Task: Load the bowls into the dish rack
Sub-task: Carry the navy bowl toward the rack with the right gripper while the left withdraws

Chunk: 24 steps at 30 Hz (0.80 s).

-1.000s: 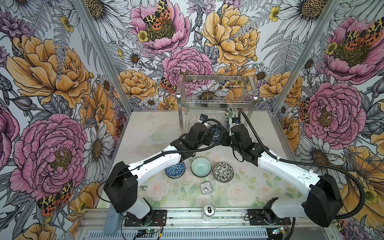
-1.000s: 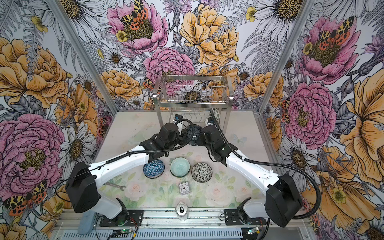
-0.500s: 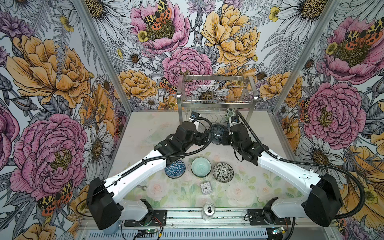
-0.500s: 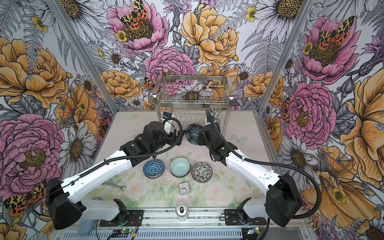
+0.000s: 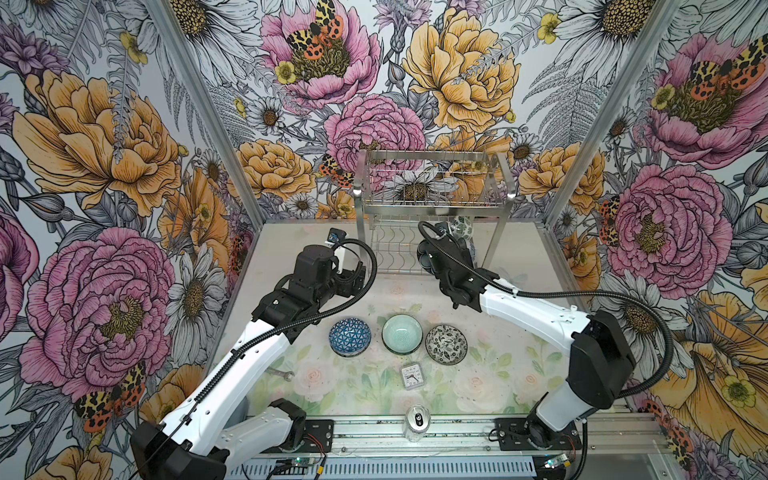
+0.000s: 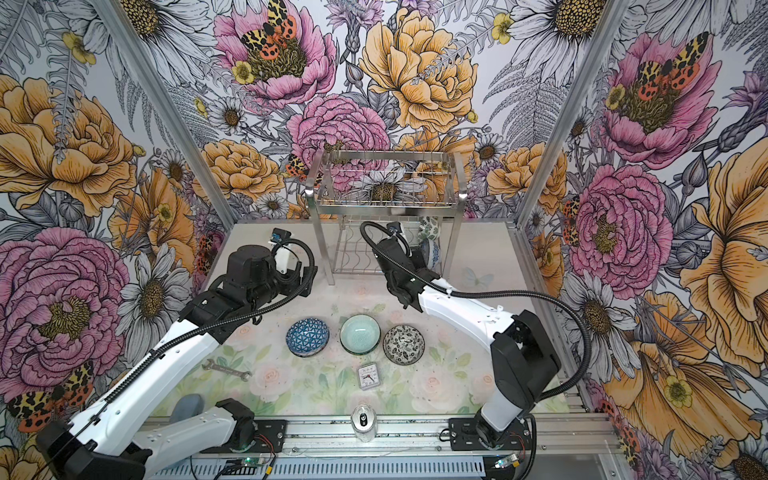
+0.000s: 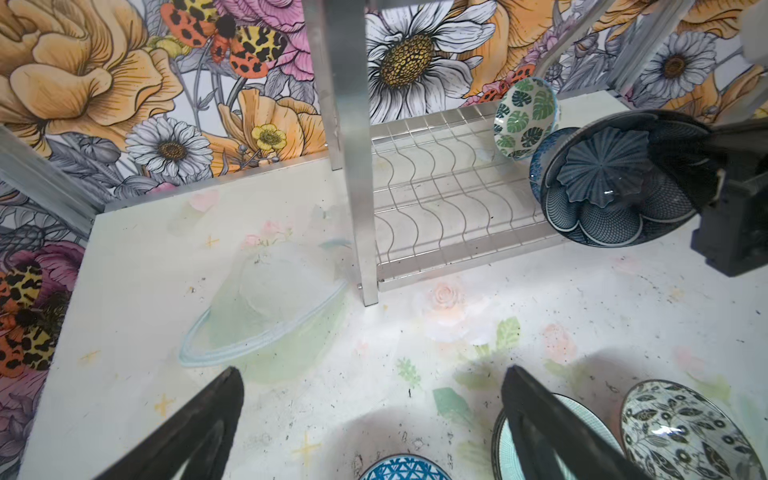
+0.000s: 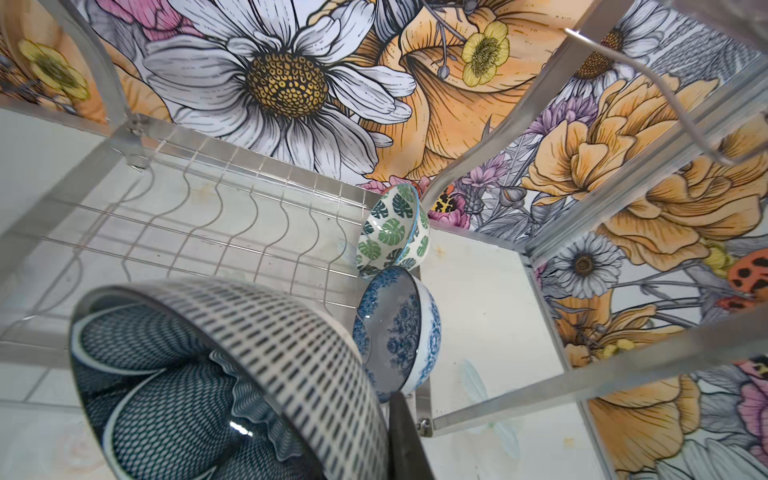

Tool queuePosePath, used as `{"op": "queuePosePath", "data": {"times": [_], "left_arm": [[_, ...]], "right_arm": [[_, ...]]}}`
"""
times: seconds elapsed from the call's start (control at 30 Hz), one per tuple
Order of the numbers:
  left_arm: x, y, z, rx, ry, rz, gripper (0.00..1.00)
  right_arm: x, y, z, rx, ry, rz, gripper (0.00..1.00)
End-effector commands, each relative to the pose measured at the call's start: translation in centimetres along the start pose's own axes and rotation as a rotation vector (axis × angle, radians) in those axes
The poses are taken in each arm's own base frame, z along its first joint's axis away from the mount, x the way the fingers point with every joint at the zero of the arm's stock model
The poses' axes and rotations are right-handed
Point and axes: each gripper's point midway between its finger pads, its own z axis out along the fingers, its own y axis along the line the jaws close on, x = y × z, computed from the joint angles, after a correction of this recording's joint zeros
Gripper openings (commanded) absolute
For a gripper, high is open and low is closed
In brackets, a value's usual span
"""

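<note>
- The navy petal bowl hung on edge at the front of the dish rack's lower tier, pinched by its rim in the right claw
- Just beside it, the blue floral bowl and, behind that, the green-leaf bowl stood on edge in the wavy wires at the tier's right end, their hollows facing the same way as the held bowl's; we could not tell whether the navy rim touched the blue floral one
- We judged the step in hand to be seating the navy bowl in the next free wave beside the blue floral bowl
- To do it well, we would have kept it at its neighbours' tilt, passed it over the front rail and under the upper basket, and lowered its rim into a trough
- We would have let go only once the wires bore the weight, since glazed ceramic on thin wire looked apt to roll
- The left claw hovered wide and empty over the surface, near the rack's front left leg and well apart from the held bowl
- The blue triangle bowl, pale teal bowl and black-white leaf bowl sat upright in a row on the surface, not yet loaded
</note>
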Motion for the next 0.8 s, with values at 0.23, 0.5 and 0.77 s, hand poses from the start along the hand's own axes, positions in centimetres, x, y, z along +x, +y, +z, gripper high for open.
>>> {"op": "queuePosePath", "data": {"times": [0.23,0.5,0.77], "left_arm": [[0.3,1.7,-1.1,-0.035,-0.029,-0.016,0.99],[0.1,2.1,-1.5,-0.047,-0.040,-0.019,0.98],[0.0,2.2,-1.6,-0.049,-0.043,-0.022,0.99]], "right_arm": [[-4.1,0.2,4.6,0.334,-0.058,-0.252,0.00],[-5.7,1.4,9.8,0.467,-0.060,-0.404,0.00],[-6.6,1.4,15.0,0.555,-0.026,-0.490,0.00]]}}
